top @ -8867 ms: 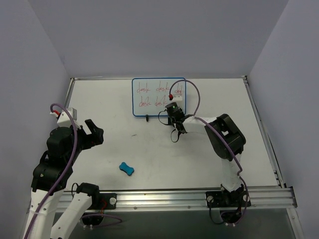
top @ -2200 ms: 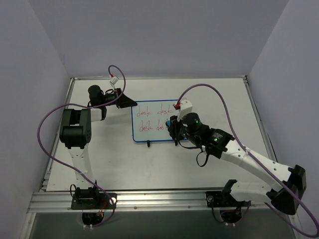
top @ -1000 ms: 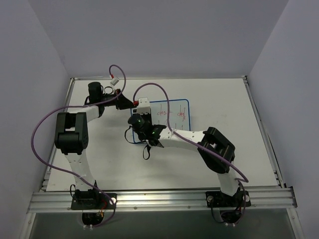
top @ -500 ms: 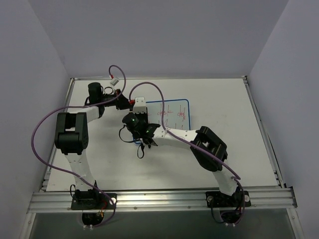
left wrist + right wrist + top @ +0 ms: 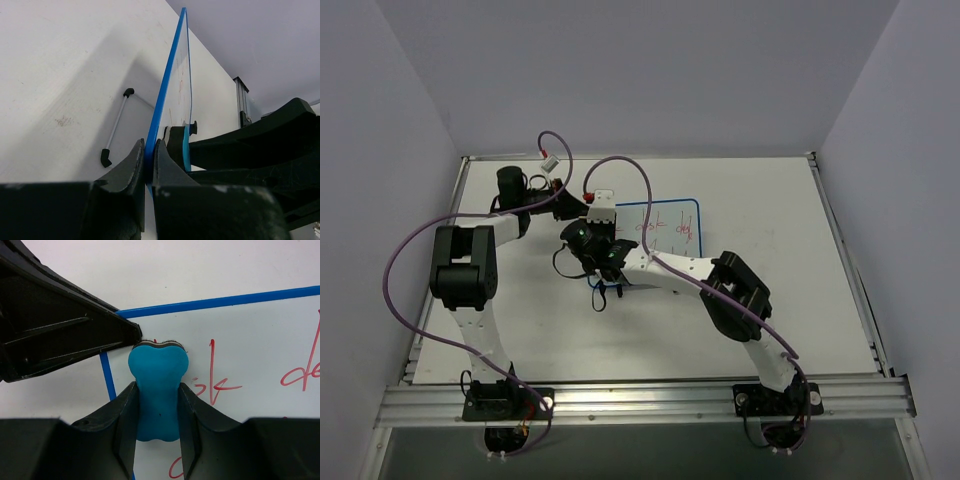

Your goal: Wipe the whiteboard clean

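Right claw (image 5: 157, 390) clamps the eraser (image 5: 157, 367) beside the whiteboard's (image 5: 260, 335) red handwriting (image 5: 213, 371); left claw (image 5: 149, 152) pinches its frame (image 5: 167, 80).

From above, you cannot see the left part of the whiteboard (image 5: 672, 222): the right arm (image 5: 660, 268) covers it, and the eraser (image 5: 157, 405) sits hidden under the right end effector (image 5: 156, 386). The red words (image 5: 665, 230) read "desk" there. At the right wrist they run off the right and lower edges. The left wrist sees the whiteboard edge-on, its face unreadable.
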You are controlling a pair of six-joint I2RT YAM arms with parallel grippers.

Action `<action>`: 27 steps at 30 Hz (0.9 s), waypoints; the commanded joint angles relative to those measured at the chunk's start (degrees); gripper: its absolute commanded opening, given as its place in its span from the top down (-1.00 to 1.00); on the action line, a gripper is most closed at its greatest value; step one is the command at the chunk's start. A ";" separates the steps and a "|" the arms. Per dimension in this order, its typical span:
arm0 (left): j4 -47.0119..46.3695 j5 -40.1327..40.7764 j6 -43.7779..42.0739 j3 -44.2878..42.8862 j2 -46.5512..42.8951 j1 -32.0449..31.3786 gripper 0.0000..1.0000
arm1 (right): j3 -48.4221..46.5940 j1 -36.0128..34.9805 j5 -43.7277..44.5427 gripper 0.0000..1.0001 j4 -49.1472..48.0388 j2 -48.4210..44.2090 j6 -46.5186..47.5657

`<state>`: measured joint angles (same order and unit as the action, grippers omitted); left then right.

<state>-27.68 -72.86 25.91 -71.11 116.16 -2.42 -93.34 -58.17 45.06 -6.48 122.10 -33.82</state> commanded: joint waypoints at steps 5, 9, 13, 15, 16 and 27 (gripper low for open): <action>-2.02 1.14 -5.96 1.15 -0.58 -1.19 0.95 | 6.32 6.58 3.37 1.00 5.59 -2.83 -4.49; -2.29 1.14 -5.87 1.06 -0.50 -1.28 0.95 | 9.04 8.33 4.07 1.00 8.49 -4.50 -5.55; -2.99 1.14 -5.52 1.33 -0.58 -1.28 0.95 | 10.81 9.57 3.55 1.00 8.42 -5.73 -5.99; -3.08 0.97 -5.52 1.33 -0.67 -1.28 0.95 | 10.55 9.57 2.58 1.00 7.19 -5.83 -4.59; -3.17 1.05 -5.52 1.24 -0.58 -1.28 0.95 | 9.24 9.31 2.06 1.00 7.10 -5.74 -4.24; -4.92 0.53 -4.38 1.50 -0.76 -1.28 0.95 | -2.01 5.53 -2.25 1.00 4.46 -0.65 -3.18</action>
<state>-28.64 -72.71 26.44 -70.74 116.16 -2.52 -91.96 -52.29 44.58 -2.72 117.97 -37.21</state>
